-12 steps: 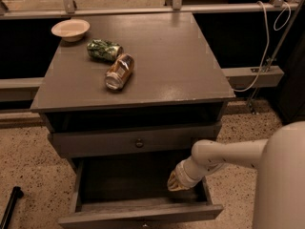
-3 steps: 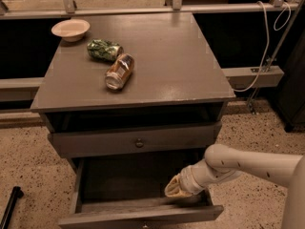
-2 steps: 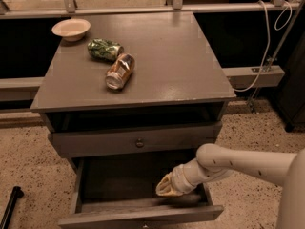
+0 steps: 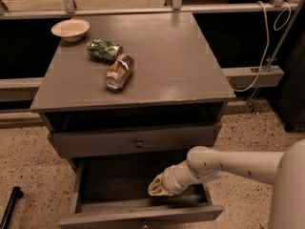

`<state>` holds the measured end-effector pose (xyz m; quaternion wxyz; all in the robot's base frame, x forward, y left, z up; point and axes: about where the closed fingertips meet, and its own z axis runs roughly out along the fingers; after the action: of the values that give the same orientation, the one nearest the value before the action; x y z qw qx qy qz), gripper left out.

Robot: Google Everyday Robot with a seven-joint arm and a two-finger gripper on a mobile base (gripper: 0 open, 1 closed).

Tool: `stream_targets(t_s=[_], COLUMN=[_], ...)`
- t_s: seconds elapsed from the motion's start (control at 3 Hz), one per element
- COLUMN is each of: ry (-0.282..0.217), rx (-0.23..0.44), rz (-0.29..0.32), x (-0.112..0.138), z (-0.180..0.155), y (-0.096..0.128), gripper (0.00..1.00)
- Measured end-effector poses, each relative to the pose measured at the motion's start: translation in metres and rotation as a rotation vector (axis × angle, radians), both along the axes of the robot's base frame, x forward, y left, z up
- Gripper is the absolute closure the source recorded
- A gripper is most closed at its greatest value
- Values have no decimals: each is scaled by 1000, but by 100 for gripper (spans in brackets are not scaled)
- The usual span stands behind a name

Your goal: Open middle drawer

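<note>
Below the counter [image 4: 190, 66], the pincer [image 4: 159, 187] sits inside the pulled-out middle drawer [image 4: 138, 217]; its front lies at 6 o'clock, running 9-to-3. Spread or pressed together: pressed together.

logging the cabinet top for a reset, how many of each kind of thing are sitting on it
bowl: 1
can: 2
total: 3
The gripper is not on top; it is down inside the pulled-out drawer.
</note>
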<state>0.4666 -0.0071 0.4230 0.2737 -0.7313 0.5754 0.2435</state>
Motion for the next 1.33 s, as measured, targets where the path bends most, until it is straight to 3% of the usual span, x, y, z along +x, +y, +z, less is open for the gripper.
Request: stream_targets(t_s=[0.67,1.33], ry=[5,-14], rx=[64,122], rz=[4,36], x=[3,1], z=[-13,-25], y=[18,57], gripper=[100,100])
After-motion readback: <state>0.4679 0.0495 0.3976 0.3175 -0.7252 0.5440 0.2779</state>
